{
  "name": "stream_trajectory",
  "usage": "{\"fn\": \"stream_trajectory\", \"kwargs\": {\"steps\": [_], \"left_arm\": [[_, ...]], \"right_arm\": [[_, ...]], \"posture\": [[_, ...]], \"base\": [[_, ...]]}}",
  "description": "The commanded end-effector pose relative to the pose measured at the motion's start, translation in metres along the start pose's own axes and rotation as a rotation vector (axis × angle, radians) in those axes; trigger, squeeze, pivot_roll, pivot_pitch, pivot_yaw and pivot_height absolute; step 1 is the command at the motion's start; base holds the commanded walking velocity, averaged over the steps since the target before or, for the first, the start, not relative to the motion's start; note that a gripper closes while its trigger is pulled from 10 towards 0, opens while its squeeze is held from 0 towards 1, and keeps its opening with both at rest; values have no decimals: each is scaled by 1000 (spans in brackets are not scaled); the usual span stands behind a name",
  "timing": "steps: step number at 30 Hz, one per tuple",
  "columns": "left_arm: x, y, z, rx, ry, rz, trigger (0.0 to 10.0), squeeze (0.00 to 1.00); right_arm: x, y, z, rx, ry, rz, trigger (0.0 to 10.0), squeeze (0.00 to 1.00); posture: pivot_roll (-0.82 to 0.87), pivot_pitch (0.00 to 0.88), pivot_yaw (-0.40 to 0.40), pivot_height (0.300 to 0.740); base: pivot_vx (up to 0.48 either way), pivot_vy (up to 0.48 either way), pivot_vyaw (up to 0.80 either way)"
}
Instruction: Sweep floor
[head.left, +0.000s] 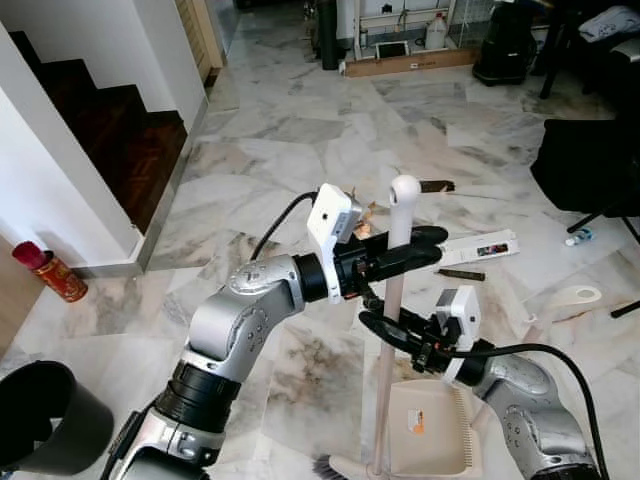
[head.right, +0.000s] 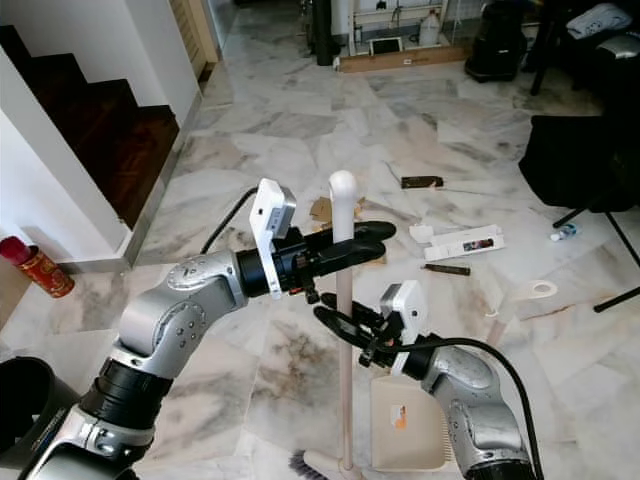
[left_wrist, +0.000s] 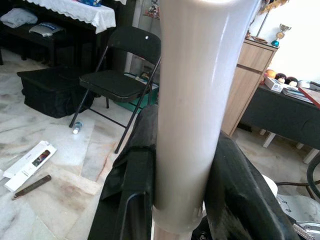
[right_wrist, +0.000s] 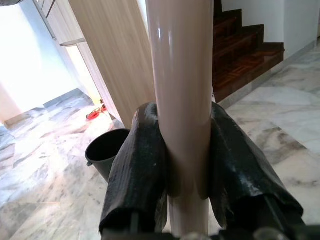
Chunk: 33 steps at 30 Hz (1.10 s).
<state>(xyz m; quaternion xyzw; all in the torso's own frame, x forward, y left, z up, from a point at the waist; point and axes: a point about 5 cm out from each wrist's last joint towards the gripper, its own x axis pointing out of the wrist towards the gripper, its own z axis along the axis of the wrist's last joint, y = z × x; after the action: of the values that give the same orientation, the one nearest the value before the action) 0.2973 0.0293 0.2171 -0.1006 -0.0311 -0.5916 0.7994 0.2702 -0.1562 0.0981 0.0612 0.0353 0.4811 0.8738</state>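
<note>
An upright beige broom handle (head.left: 392, 340) rises from bristles near the floor, its rounded white tip at chest height. My left gripper (head.left: 412, 248) is shut on the broom handle (left_wrist: 192, 110) just below the tip. Lower down, my right gripper (head.left: 385, 328) is shut on the same handle (right_wrist: 181, 100), one finger on each side. A beige dustpan (head.left: 428, 428) lies flat on the marble floor beside the broom's foot. Litter lies ahead: a white box (head.left: 480, 247), two dark strips and brown scraps (head.right: 322, 209).
A black bin (head.left: 45, 425) stands at the lower left. A red canister (head.left: 50, 271) leans by the white wall under the dark wooden stairs (head.left: 110, 130). A black folding chair (head.left: 590, 165) and a small bottle (head.left: 577, 237) stand at the right. Open marble floor stretches ahead.
</note>
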Motion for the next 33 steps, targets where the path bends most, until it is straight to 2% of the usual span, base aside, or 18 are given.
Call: {"fn": "stream_trajectory", "kwargs": {"steps": [1, 13, 14, 19, 20, 21, 22, 33], "left_arm": [[-5, 6, 4, 4, -15, 29, 0, 0], [-5, 5, 3, 7, -11, 21, 0, 0], [-6, 5, 3, 7, -10, 21, 0, 0], [-6, 5, 3, 7, -9, 18, 0, 0], [-6, 5, 3, 7, -8, 18, 0, 0], [-6, 5, 3, 7, -8, 17, 0, 0], [-6, 5, 3, 7, -7, 18, 0, 0], [-7, 5, 2, 8, -7, 18, 0, 0]], "right_arm": [[3, 4, 1, 18, -19, 18, 0, 0], [3, 3, 0, 6, -9, 6, 0, 0], [3, 1, -1, -6, 3, -13, 10000, 0], [3, -1, -2, -12, 5, -27, 10000, 0], [3, -1, -2, -10, 4, -27, 10000, 102], [3, -2, -1, -9, 3, -27, 10000, 102], [4, -1, -1, -4, -1, -24, 10000, 1000], [4, -2, -1, -3, -3, -25, 10000, 1000]], "posture": [[-14, 27, 126, 740], [-16, 27, 126, 740], [-16, 26, 126, 740], [-14, 26, 125, 740], [-14, 26, 125, 740], [-14, 26, 125, 740], [-13, 26, 124, 740], [-15, 26, 124, 740]], "base": [[0, 0, 0], [0, 0, 0], [0, 0, 0], [0, 0, 0], [0, 0, 0], [0, 0, 0], [0, 0, 0], [0, 0, 0]]}}
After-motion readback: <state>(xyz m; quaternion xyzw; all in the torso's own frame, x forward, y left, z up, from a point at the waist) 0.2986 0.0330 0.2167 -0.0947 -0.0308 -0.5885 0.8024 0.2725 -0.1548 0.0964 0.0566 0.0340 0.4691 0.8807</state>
